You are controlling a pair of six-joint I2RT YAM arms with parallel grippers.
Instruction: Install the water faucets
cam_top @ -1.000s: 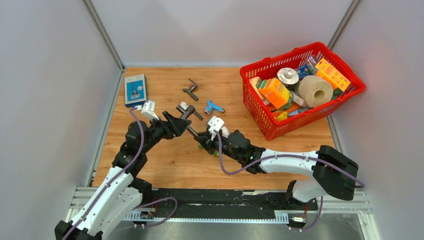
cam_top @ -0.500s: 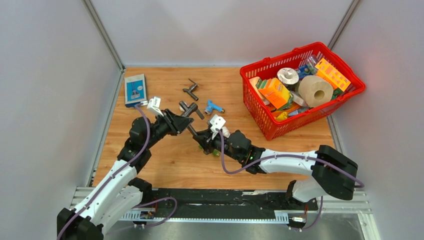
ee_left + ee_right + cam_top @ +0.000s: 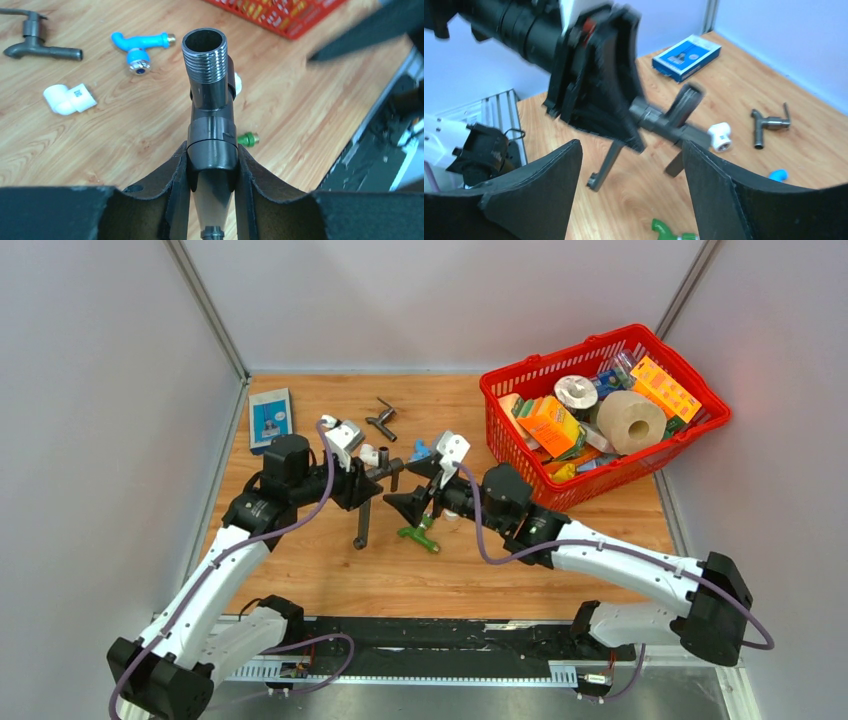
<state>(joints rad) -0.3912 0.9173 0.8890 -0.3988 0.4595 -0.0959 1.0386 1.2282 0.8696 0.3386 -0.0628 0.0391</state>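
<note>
Clamping the dark-grey metal faucet [image 3: 210,100] by its body, the left gripper [image 3: 211,160] faces the right gripper [image 3: 631,147], jaws wide apart and empty, near the green faucet [image 3: 418,536].

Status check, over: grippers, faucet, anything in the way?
Left gripper shut on dark-grey metal faucet, threaded end out. Right gripper open, empty, facing it. Green faucet, blue faucet loose on table. No obstruction seen.
</note>
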